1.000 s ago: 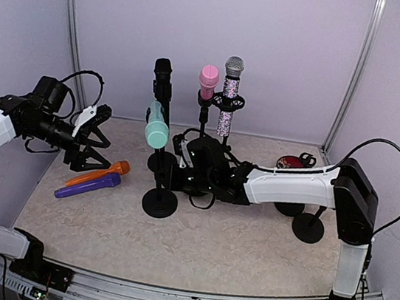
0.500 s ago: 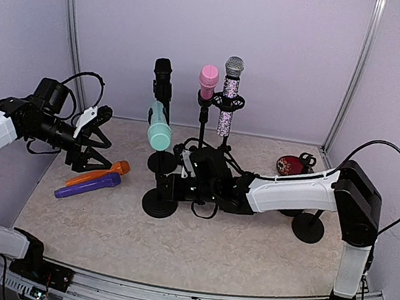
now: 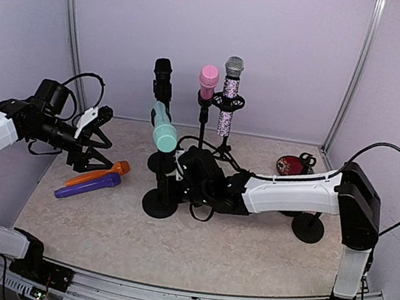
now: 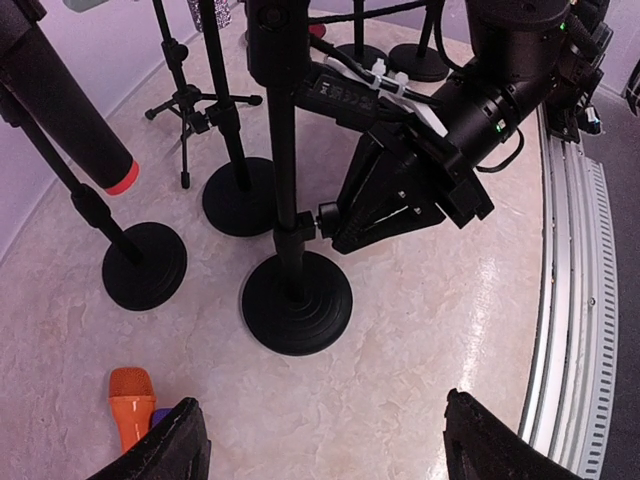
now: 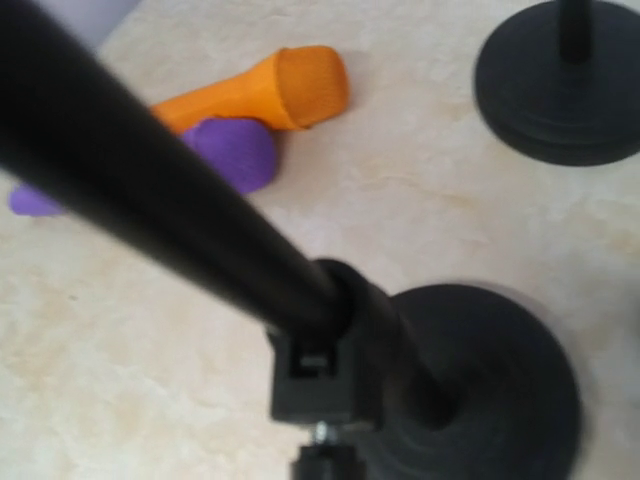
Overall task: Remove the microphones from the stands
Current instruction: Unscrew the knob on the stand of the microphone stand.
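A mint-green microphone sits tilted at the top of a black stand in the middle of the table. My right gripper reaches in low from the right and is shut on the small knob of the clamp on the stand's pole, just above the round base. In the right wrist view the pole and clamp fill the frame, and my own fingers do not show. My left gripper hovers open at the left, nothing between its fingers.
An orange microphone and a purple one lie on the table at the left. Behind stand a black microphone, a pink one and a glittery one on their stands. A bare stand base and a red object sit at the right.
My right gripper has closed the last bit on the stand's knob. The mint microphone has swung round a little, its head moving slightly right and down. The left arm has stayed still.
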Tool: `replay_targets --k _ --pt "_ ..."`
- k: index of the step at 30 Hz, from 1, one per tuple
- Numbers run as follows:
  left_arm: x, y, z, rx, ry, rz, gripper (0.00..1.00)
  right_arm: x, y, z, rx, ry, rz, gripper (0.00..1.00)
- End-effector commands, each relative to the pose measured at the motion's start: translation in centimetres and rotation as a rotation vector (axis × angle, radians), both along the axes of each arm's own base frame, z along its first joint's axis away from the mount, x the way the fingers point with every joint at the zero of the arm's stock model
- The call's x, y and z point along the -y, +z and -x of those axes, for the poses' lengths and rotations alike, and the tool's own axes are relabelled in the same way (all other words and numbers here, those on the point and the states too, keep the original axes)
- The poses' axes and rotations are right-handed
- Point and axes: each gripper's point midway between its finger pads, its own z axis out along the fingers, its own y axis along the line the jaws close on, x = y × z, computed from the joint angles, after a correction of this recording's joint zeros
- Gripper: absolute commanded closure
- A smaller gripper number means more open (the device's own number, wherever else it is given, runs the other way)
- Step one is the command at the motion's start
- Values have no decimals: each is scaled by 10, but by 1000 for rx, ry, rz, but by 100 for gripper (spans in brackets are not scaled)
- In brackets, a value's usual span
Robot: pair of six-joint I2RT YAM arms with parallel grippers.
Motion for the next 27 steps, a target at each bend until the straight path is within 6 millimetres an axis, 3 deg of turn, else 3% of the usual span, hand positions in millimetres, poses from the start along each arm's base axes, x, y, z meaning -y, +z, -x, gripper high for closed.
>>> replay_targets --k 1,8,10,11,12,16,21,27 --pt "3 -4 -2 -5 -3 7 22 18 -23 -4 83 -51 195 100" --pt "5 -6 -4 -9 -4 8 22 20 -26 -1 188 -33 340 100" --pt "5 -8 -7 -15 9 13 22 16 -16 2 200 -19 308 82" --pt "13 -8 -3 -16 -13 18 22 15 -7 4 219 -12 287 67" --pt "16 -8 -4 -18 -12 26 21 15 4 4 254 -16 262 58" --pt "22 -5 -13 -32 11 69 20 30 47 8 391 -65 189 32" --pt "27 0 -20 -45 24 105 20 37 66 19 449 -36 107 28" --pt "28 -1 -17 -54 6 110 20 19 52 27 143 73 -160 38"
